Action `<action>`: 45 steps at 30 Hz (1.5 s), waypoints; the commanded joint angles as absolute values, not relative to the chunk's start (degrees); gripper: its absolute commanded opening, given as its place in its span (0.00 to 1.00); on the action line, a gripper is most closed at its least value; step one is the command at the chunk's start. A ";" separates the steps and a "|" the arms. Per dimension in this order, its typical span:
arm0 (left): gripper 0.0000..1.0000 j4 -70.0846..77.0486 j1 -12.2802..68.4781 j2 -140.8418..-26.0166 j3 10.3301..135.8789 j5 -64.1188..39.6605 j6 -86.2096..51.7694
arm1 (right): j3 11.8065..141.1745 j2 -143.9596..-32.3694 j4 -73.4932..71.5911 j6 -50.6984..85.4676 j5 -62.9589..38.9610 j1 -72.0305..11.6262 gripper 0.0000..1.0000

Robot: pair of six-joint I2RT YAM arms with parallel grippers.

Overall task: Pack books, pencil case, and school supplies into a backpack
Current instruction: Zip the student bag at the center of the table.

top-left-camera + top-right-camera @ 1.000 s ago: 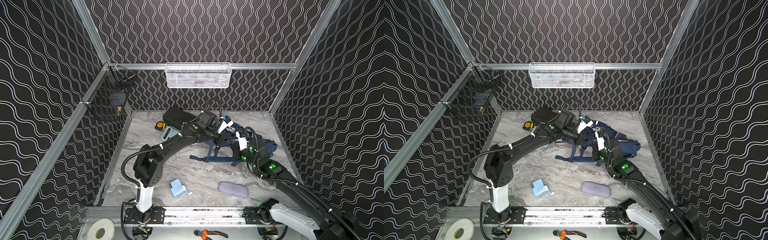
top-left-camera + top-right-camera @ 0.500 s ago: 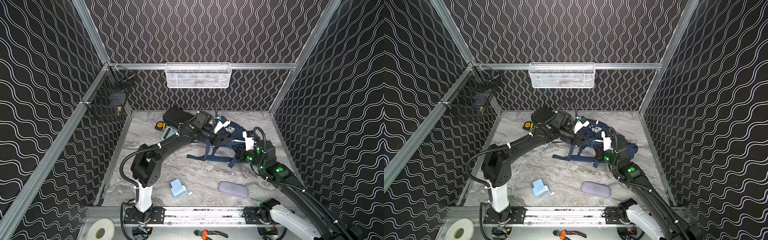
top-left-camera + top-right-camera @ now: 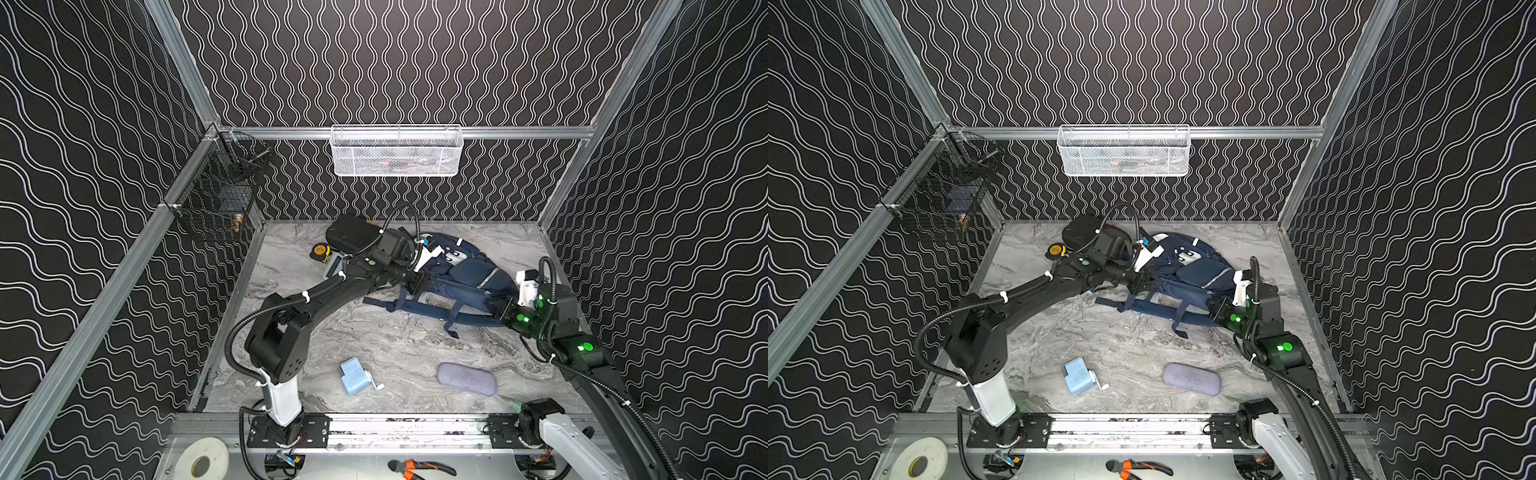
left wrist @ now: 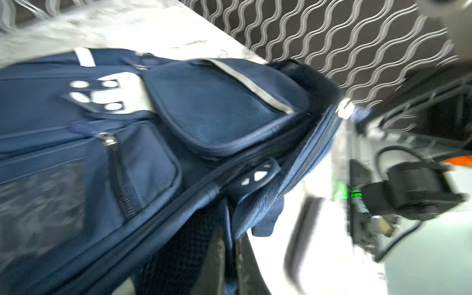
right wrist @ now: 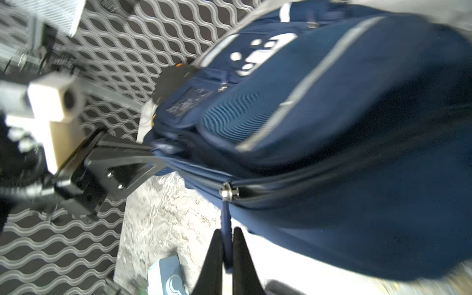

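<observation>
1. In both top views my left gripper (image 3: 417,284) is clamped on the backpack (image 3: 465,272) at the end beside the black hard case (image 3: 351,235). My right gripper (image 3: 496,306) bites the opposite end, so the bag lies stretched between my hands. The pencil case (image 3: 466,379) and pencil sharpener (image 3: 355,377) lie well in front of both grippers, toward my bases, unpacked. The calculator (image 3: 333,268) peeks out beside my left forearm. I see no books.
2. Left wrist view, blurred: my fingers are shut on the bag's edge fabric, anchoring it, I judge.
3. Right wrist view: my closed fingers (image 5: 214,255) pinch the zip pull (image 5: 226,222), its slider (image 5: 229,191) just beyond my fingertips. I judge I'm unzipping the main compartment.
</observation>
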State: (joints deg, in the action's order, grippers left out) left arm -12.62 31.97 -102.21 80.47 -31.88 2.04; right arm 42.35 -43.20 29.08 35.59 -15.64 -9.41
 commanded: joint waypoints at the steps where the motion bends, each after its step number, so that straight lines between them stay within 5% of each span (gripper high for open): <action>1: 0.00 -5.65 30.43 -98.56 75.53 -20.28 6.44 | 43.39 -42.65 36.53 39.15 -13.67 -6.22 0.00; 4: 0.00 -4.24 30.43 -95.87 72.37 -20.03 11.18 | 45.47 -43.70 36.39 38.72 -19.80 -5.01 0.00; 5: 0.09 -4.62 30.50 -95.12 72.29 -21.52 12.76 | 46.04 -44.05 34.75 38.46 -23.84 -4.98 0.00; 8: 0.55 -4.57 31.30 -92.39 72.64 -24.92 15.38 | 48.94 -45.94 33.93 38.90 -32.66 -4.95 0.00; 10: 0.73 -4.07 32.78 -90.54 72.83 -27.40 17.69 | 50.75 -46.79 35.67 38.37 -35.87 -4.96 0.00; 12: 0.79 -6.24 35.43 -90.04 74.44 -29.28 21.31 | 51.94 -47.31 37.40 37.86 -37.93 -4.99 0.00; 25: 0.61 -13.65 47.62 -101.77 82.72 -29.14 24.31 | 52.41 -46.84 40.66 38.37 -44.30 -4.98 0.00; 27: 0.47 -13.51 47.55 -102.41 82.83 -29.10 24.10 | 52.12 -47.11 40.39 38.01 -45.28 -4.97 0.00; 30: 0.02 -14.55 47.61 -103.09 83.76 -27.89 24.43 | 53.13 -47.62 41.40 36.62 -43.99 -5.01 0.00; 35: 0.00 -14.83 47.53 -100.08 80.42 -24.26 27.62 | 59.43 -49.85 50.14 32.98 -31.81 -4.71 0.00; 45: 0.00 -3.96 40.67 -91.61 68.71 -18.76 28.67 | 57.95 -46.00 50.45 41.57 -31.53 1.60 0.00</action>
